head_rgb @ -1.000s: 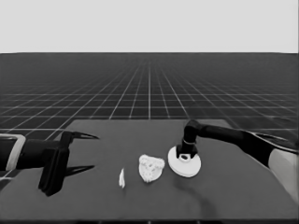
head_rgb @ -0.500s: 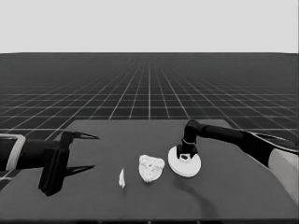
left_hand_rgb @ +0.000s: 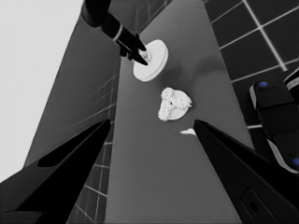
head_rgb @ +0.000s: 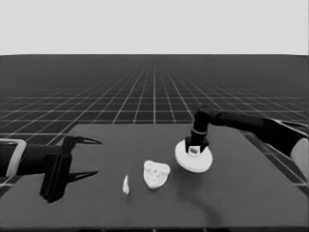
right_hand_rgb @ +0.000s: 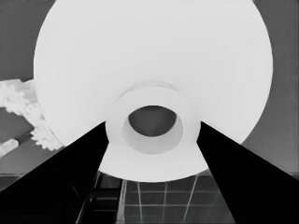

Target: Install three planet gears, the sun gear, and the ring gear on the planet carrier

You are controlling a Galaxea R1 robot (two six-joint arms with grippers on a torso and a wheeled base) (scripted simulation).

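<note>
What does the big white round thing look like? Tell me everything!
The larger round part is a thick, smooth white disc, plastic-looking, with a raised hub and a round hole in its middle. It is over the table's right side, right of the clump of small gears. The right pincer is lifting it off the table, one finger on each side of the hub.

head: down across table (head_rgb: 251,203) | left wrist: along it, far | right wrist: close over larger round part (right_hand_rgb: 154,60)
</note>
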